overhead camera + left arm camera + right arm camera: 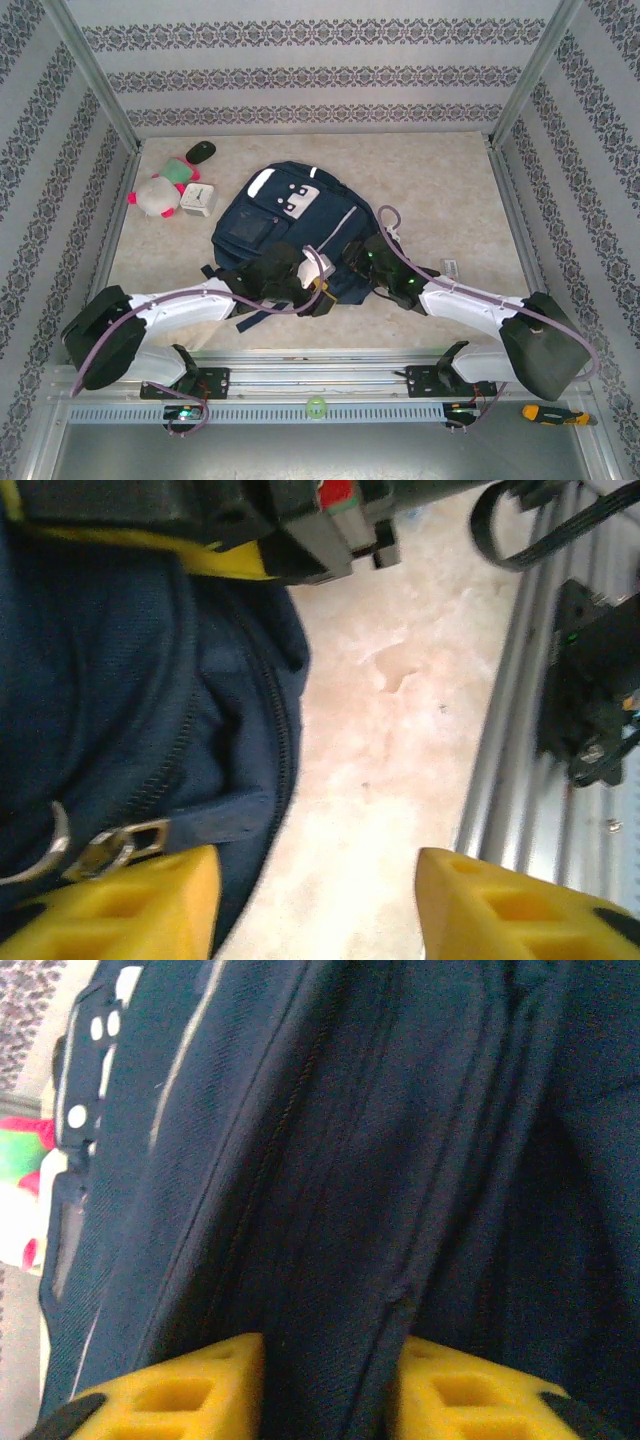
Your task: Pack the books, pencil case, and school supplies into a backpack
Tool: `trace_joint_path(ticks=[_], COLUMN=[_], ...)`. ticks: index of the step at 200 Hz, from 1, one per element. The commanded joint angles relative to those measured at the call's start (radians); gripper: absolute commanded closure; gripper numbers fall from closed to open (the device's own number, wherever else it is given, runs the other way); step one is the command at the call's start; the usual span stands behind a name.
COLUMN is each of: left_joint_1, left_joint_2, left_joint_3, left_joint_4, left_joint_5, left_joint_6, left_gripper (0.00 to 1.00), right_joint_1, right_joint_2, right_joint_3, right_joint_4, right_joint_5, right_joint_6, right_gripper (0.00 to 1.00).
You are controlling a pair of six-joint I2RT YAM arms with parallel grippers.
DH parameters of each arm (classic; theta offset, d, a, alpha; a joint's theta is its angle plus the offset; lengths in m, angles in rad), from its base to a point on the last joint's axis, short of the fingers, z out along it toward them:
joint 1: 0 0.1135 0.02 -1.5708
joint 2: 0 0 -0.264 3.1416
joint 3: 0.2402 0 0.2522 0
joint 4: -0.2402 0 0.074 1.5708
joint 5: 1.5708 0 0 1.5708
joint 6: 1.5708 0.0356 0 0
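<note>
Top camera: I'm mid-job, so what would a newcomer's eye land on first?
The dark navy backpack lying flat in the centre. At its near edge the left hand is open beside the zipper, and the yellow fingers of the right hand straddle a fabric fold. A pink-and-white plush toy sits far left.

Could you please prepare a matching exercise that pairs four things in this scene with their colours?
Things:
1. backpack
2. plush toy
3. clock
4. screwdriver

Colours:
A. white
B. yellow and black
C. dark navy
D. pink and white

Pairs: 1-C, 2-D, 3-A, 4-B
</note>
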Motion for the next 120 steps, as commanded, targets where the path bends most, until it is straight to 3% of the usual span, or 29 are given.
trace_joint_path(ticks=[1,20,53,85,120], left_joint_1=[-0.003,0.025,0.125,0.183,0.200], left_joint_2=[-0.144,-0.270,-0.351,-0.235,-0.071], left_joint_3=[0.027,0.003,-0.007,-0.008,0.048], left_joint_4=[-0.086,-0.194,-0.283,-0.228,-0.213], left_joint_5=[-0.003,-0.043,-0.089,-0.150,-0.109], left_joint_6=[0.155,0.304,0.564,0.840,0.945], left_gripper=[0.36,0.27,0.23,0.23,0.23], right_joint_1=[-0.021,-0.057,-0.081,-0.068,-0.018], right_joint_2=[-0.070,-0.129,-0.257,-0.371,-0.443], right_joint_3=[0.037,0.032,0.038,0.008,-0.042], right_joint_4=[-0.028,-0.101,-0.285,-0.336,-0.301], right_joint_5=[-0.099,-0.186,-0.238,-0.269,-0.259], right_joint_6=[-0.153,-0.273,-0.468,-0.590,-0.615], right_gripper=[0.57,0.51,0.47,0.47,0.48])
